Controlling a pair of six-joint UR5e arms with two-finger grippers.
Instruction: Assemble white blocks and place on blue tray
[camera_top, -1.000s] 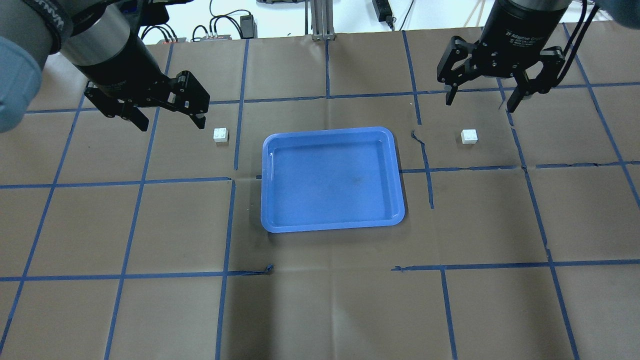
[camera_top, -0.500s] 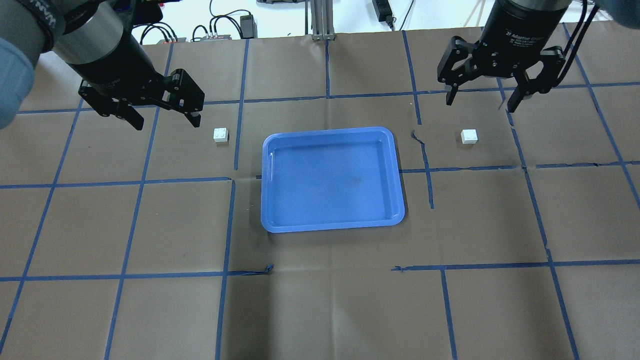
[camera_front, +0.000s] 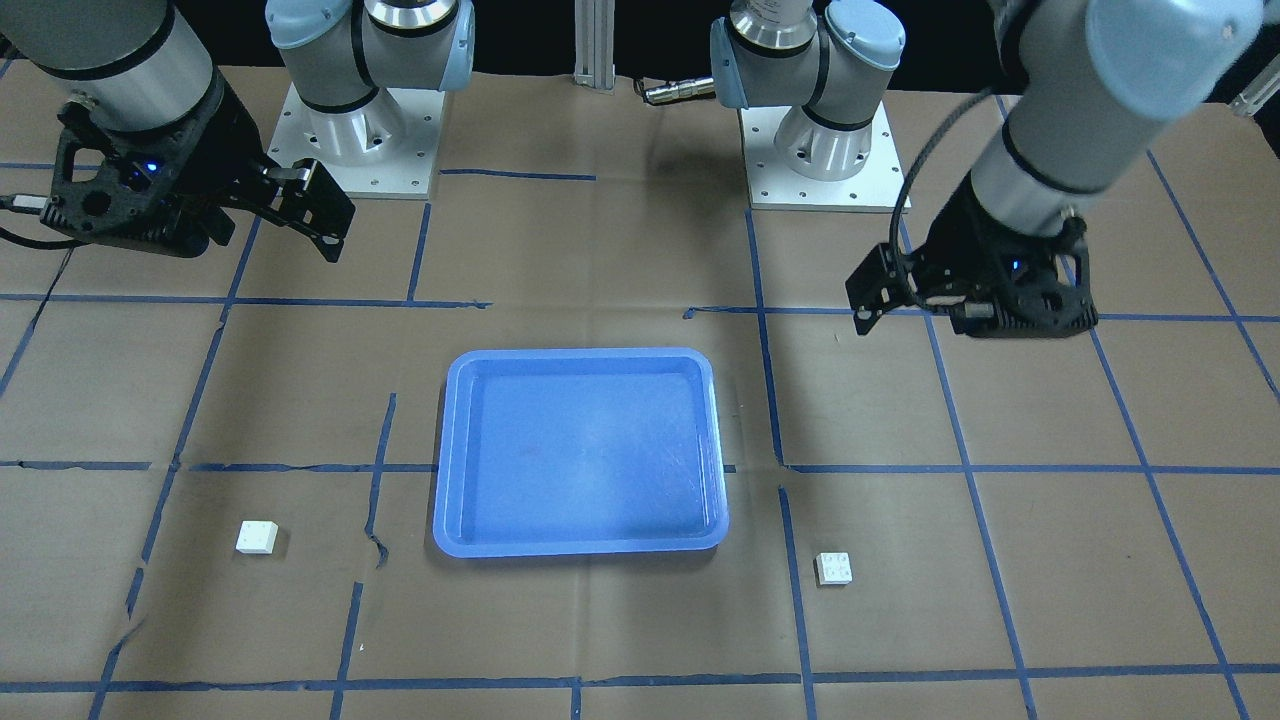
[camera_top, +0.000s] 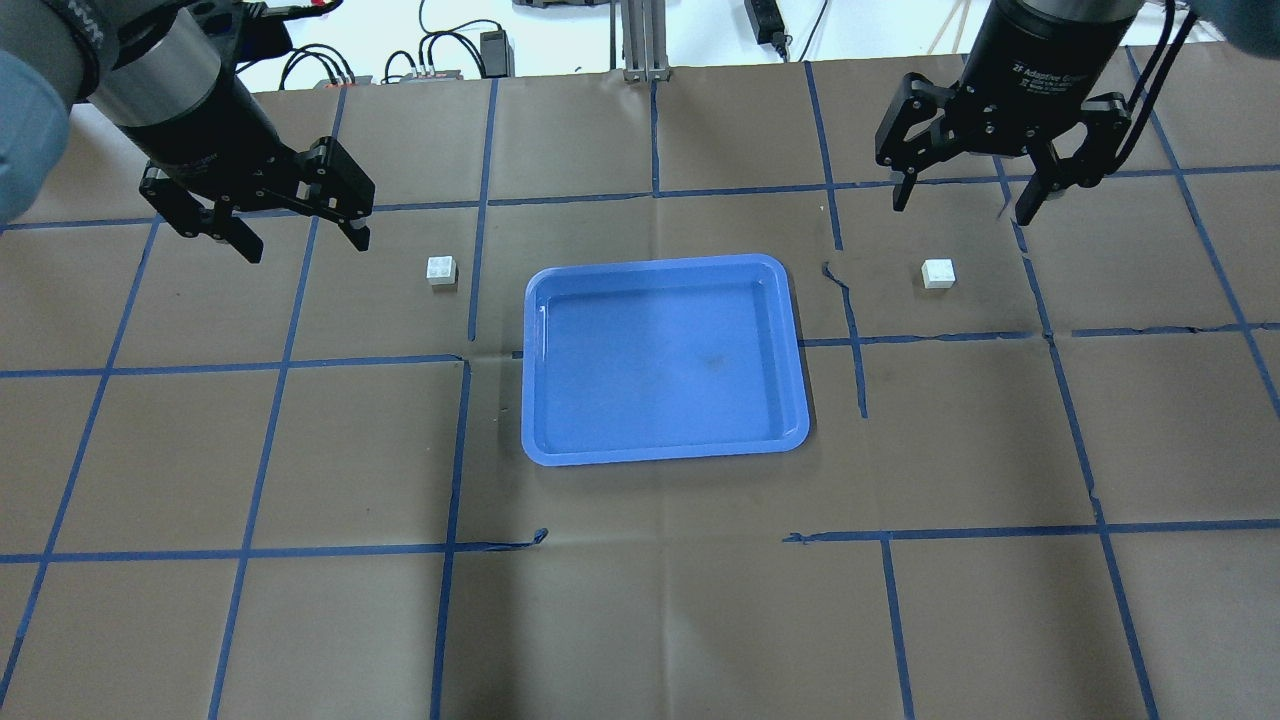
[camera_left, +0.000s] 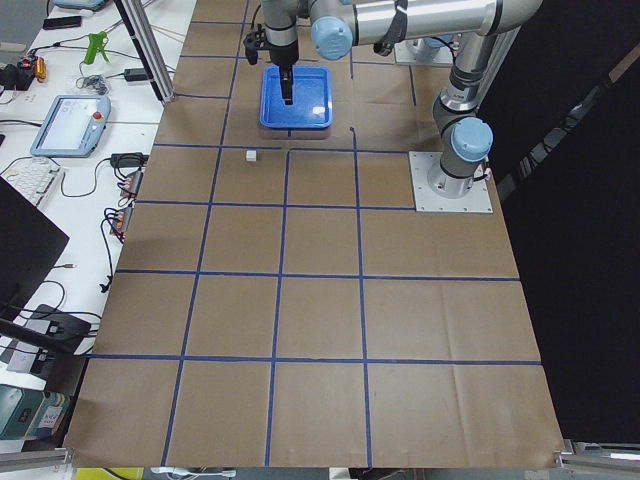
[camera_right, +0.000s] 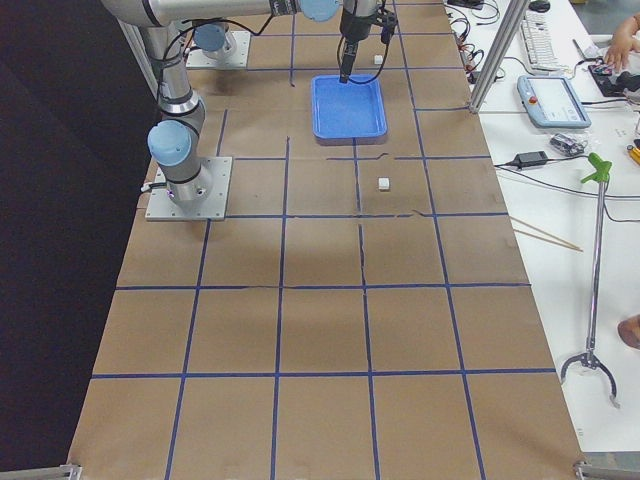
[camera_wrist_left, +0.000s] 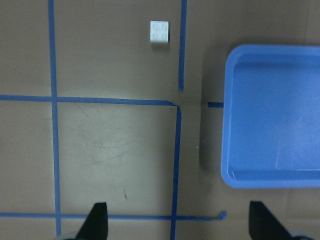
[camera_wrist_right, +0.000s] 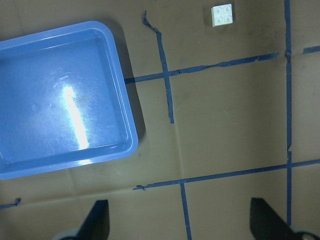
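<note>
The blue tray lies empty at the table's middle. One white block sits left of the tray, the other white block sits right of it, both studs up on the paper. My left gripper is open and empty, hanging above the table near the left block. My right gripper is open and empty, above and just beyond the right block. The left wrist view shows the left block and the tray's corner. The right wrist view shows the right block and the tray.
Brown paper with a blue tape grid covers the table. An aluminium post and cables stand at the far edge. The two arm bases sit at the robot's side.
My left gripper has moved left and slightly toward the far edge, down toward the left block. The right gripper, both blocks and the tray have not moved.
</note>
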